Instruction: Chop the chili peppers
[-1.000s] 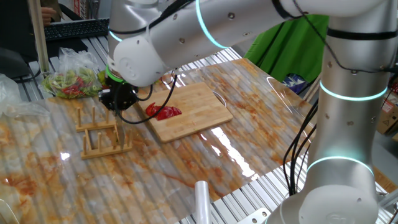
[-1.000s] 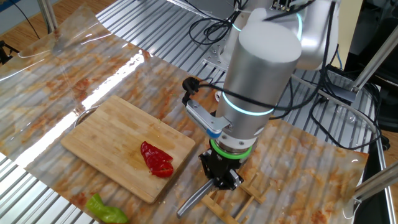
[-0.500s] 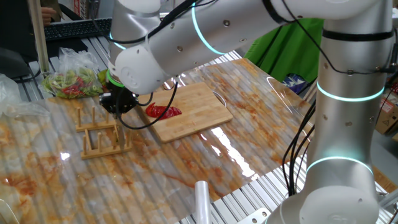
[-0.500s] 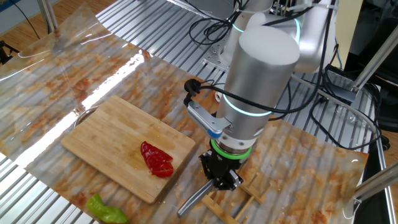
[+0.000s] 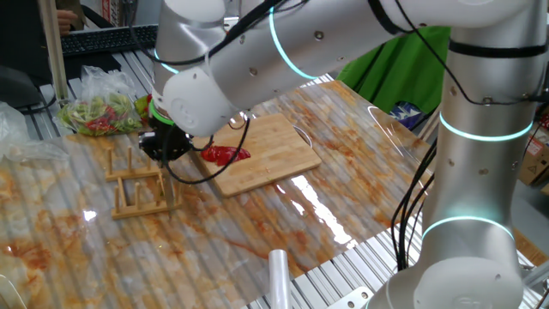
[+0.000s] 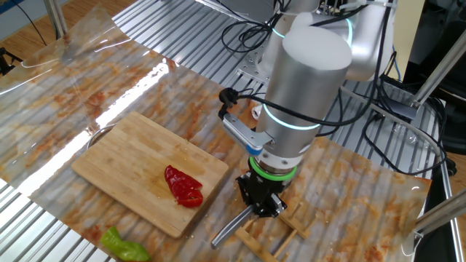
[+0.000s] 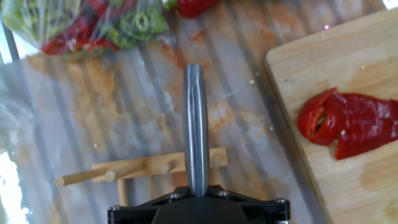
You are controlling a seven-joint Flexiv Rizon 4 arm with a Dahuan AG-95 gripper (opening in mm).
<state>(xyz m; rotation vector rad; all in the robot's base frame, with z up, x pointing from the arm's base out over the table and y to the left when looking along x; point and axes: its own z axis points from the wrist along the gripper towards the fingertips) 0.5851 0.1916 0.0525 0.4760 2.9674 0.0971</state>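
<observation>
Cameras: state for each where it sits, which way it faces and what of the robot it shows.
One fixed view: beside the table, across the cutting board toward the pepper bag; shows the arm and end effector.
Other fixed view: opposite side, high, looking down; shows the arm column.
Hand view: on the hand, straight down a metal handle; shows only the end effector's black base.
All share the chili peppers and wooden rack.

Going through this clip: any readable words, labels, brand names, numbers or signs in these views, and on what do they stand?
None can be read. The arm's shell, the cutting board, the wooden rack and the bag of chopped peppers show no lettering. The blue packet behind the table may carry print, but it is too small and blurred to read.
</observation>
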